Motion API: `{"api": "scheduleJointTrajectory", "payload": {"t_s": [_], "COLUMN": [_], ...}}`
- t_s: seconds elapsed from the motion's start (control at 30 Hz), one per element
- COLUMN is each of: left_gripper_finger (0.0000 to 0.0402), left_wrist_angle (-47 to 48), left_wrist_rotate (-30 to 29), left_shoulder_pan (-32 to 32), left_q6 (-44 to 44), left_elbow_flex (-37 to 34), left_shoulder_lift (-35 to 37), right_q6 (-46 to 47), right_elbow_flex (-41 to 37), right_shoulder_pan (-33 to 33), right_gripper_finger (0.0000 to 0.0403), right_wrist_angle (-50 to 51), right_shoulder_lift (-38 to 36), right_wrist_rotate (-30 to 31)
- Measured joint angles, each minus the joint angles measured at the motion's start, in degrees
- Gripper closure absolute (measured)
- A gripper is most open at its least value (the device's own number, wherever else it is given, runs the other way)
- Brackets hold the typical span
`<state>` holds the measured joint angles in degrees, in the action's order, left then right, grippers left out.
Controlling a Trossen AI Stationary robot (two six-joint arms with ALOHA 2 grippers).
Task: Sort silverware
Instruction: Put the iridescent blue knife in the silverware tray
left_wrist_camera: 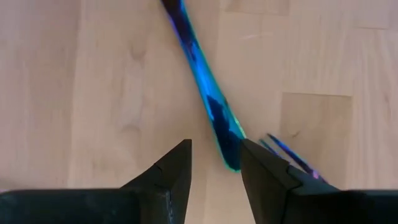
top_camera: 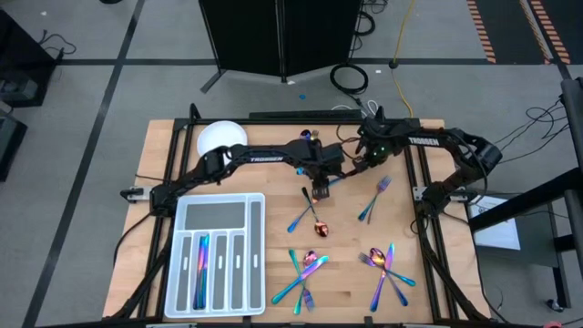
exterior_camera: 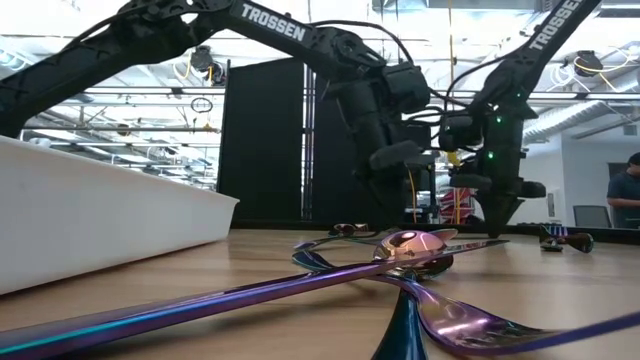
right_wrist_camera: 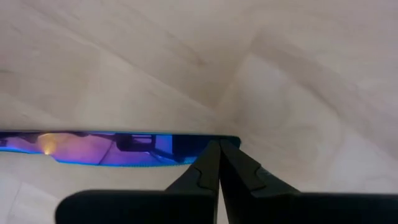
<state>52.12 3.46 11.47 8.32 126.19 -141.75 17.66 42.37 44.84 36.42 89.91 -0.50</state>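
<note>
— So where do your hands stand?
— Your left hand (left_wrist_camera: pixel 214 163) hangs near the counter's (top_camera: pixel 255 173) middle, fingers spread around a blue utensil handle (left_wrist_camera: pixel 205 93). Your right hand (right_wrist_camera: pixel 219 163) is pressed together at a knife's (right_wrist_camera: pixel 112 149) tip.
— And the rest?
— Other silverware (top_camera: pixel 310 273) lies crossed near the front edge; two knives sit in the tray (top_camera: pixel 182 301).

Silverware (top_camera: pixel 314 264) right of tray (top_camera: pixel 219 211)
</note>
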Motion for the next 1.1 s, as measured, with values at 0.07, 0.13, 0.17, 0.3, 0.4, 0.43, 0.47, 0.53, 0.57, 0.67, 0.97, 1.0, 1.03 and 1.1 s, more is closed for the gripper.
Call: {"api": "scheduleJointTrajectory", "payload": {"t_s": [0.07,0.13,0.17,0.3,0.4,0.43,0.47,0.53,0.57,0.67,0.97,1.0,1.03,1.1], "left_gripper_finger": [0.0265,0.0258,0.0252,0.0218,0.0192,0.0185,0.0179,0.0171,0.0168,0.0166,0.0166,0.0166,0.0166,0.0166], "left_wrist_angle": [-0.71,-1.38,-1.2,-2.62,-4.15,-4.27,-4.27,-4.76,-4.41,-4.11,-3.68,-3.68,-3.66,-3.47], "left_wrist_rotate": [0.0,-0.02,-0.14,-3.85,-6.24,-7.21,-8.41,-11.19,-11.65,-9.42,-7.48,-7.53,-7.97,-10.13], "left_shoulder_pan": [-0.5,-1.09,-1.44,-2.89,-3.32,-3.35,-3.33,-3.31,-3.24,-2.54,-2.12,-2.12,-2.14,-2.12], "left_q6": [-0.08,-0.4,-0.47,-0.91,-3.27,-3.38,-3.37,-3.7,-4.44,-6.84,-9.51,-9.52,-9.56,-10.19], "left_elbow_flex": [0.0,0.0,-0.01,0.0,0.0,-0.02,-0.02,0.0,-0.04,-0.1,-0.11,-0.1,-0.11,-0.11], "left_shoulder_lift": [-0.12,-0.25,-0.31,-0.39,-0.41,-0.44,-0.55,-1.08,-1.18,-1.46,-2.61,-2.6,-2.6,-2.6], "right_q6": [0.62,1.13,1.3,1.83,2.56,2.78,3.02,3.53,3.61,3.79,3.35,3.27,3.27,3.19], "right_elbow_flex": [0.0,-0.04,-0.04,-0.09,-0.09,-0.09,-0.09,-0.09,-0.09,-0.09,-0.09,-0.09,-0.09,-0.09], "right_shoulder_pan": [-0.4,-0.64,-0.68,-0.65,-0.51,-0.42,-0.23,0.16,0.31,0.44,0.5,0.5,0.52,0.52], "right_gripper_finger": [0.0403,0.0403,0.0403,0.0403,0.0403,0.0403,0.0403,0.0403,0.0403,0.0403,0.0403,0.0403,0.0403,0.0403], "right_wrist_angle": [0.03,-0.26,-0.47,-0.76,-0.71,-0.69,-0.69,-0.67,-0.67,-0.47,-0.63,-0.65,-0.65,-0.65], "right_shoulder_lift": [0.01,0.02,0.02,0.05,0.07,0.07,0.07,0.09,0.09,0.09,0.09,0.09,0.09,0.09], "right_wrist_rotate": [-0.02,0.11,0.42,0.54,0.86,1.32,1.64,1.48,1.44,1.58,1.73,1.73,1.71,1.73]}}
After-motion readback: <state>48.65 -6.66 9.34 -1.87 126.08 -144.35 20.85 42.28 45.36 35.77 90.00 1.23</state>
